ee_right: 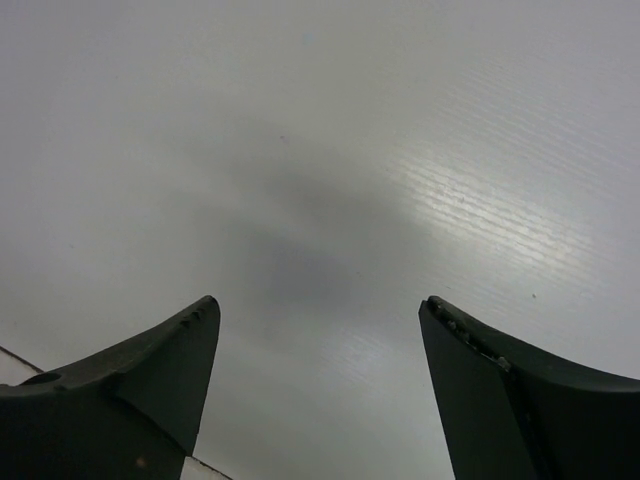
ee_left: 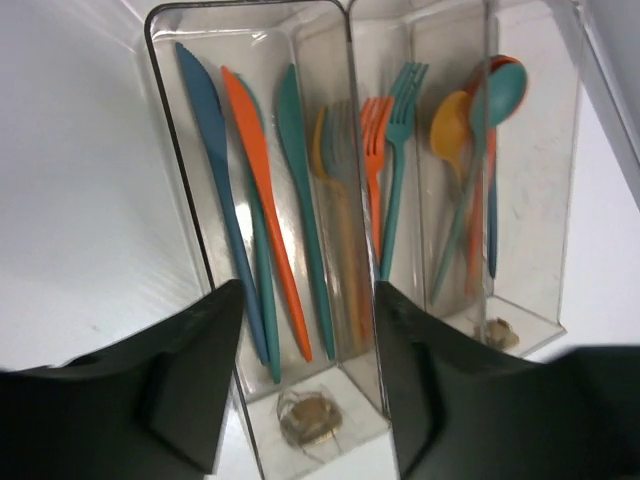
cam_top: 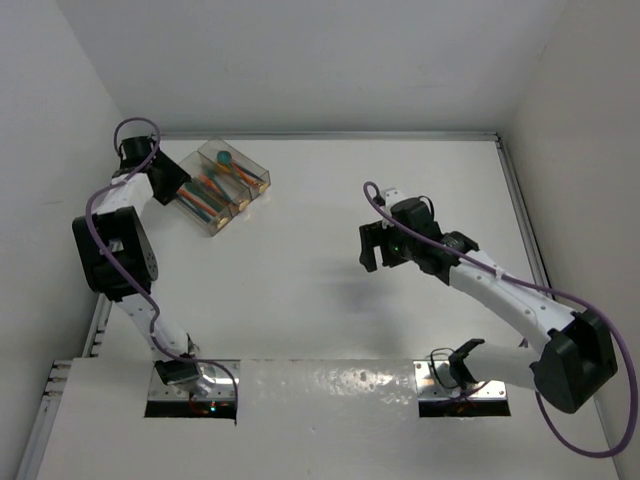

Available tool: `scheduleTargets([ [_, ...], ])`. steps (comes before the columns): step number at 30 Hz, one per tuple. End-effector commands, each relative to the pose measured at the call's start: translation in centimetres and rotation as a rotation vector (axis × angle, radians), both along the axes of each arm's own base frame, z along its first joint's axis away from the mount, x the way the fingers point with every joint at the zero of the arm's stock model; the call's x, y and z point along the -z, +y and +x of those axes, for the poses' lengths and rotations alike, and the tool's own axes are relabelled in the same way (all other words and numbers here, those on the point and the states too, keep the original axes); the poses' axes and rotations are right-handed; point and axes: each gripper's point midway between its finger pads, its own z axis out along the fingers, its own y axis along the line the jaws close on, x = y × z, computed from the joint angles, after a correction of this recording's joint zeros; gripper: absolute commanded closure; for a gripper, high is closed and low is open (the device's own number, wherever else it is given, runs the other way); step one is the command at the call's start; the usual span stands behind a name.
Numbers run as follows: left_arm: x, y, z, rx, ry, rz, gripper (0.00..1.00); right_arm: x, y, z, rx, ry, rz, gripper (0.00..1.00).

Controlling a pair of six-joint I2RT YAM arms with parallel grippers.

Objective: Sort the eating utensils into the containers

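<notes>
The left gripper (ee_left: 310,300) is open. Its two black fingers (ee_left: 190,370) stand apart and hold nothing. It hangs at the back left end of the clear tray (ee_left: 560,200), by the knife slot.

The tray has three long slots side by side. In the left wrist view, the left slot has knives (ee_left: 255,170): one blue, one orange and some teal. The middle slot has forks (ee_left: 400,120), orange and teal. The right slot has spoons (ee_left: 505,90): one teal, one yellow and one reddish.

From above, the tray (cam_top: 215,228) sits at the far left of the white table (cam_top: 300,300).

The right gripper (cam_top: 375,245) is wide open and holds nothing. It hangs over the bare table, well apart from the tray.
</notes>
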Motion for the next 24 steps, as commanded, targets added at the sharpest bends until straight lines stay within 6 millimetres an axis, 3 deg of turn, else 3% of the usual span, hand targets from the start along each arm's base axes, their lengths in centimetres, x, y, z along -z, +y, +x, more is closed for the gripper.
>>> scheduleTargets([
  [1, -5.8, -1.3, -0.7, 0.050, -0.108, 0.056, 0.45, -1.5, -0.7, 0.4, 0.037, -0.058, -0.008, 0.18],
  [4, -8.2, -3.0, -2.9, 0.090, -0.129, 0.089, 0.39, -2.8, -1.6, 0.8, 0.079, -0.100, -0.023, 0.09],
  [6, -10.5, -5.5, -5.0, 0.152, -0.159, 0.138, 0.37, -4.3, -2.6, 1.1, 0.120, -0.149, -0.035, 0.01],
  [11, -15.1, -11.1, -10.2, 0.276, -0.219, 0.278, 0.27, -6.7, -5.6, 1.0, 0.258, -0.227, -0.070, 0.01],
  [12, -16.1, -11.3, -12.2, 0.280, -0.251, 0.285, 0.22, -7.5, -6.6, 1.0, 0.310, -0.260, -0.076, 0.01],
  [14, -16.8, -11.3, -14.2, 0.279, -0.283, 0.299, 0.18, -7.6, -7.8, 0.5, 0.344, -0.272, -0.098, 0.01],
  [15, -18.1, -11.0, -16.0, 0.268, -0.328, 0.312, 0.16, -7.7, -8.4, 0.3, 0.369, -0.284, -0.106, 0.01],
  [20, -18.2, -8.8, -21.8, 0.208, -0.314, 0.403, 0.10, -8.4, -11.0, -1.2, 0.469, -0.355, -0.089, 0.01],
  [24, -15.8, -7.3, -23.6, 0.164, -0.224, 0.449, 0.09, -8.2, -12.5, -2.1, 0.541, -0.383, -0.065, 0.01],
])
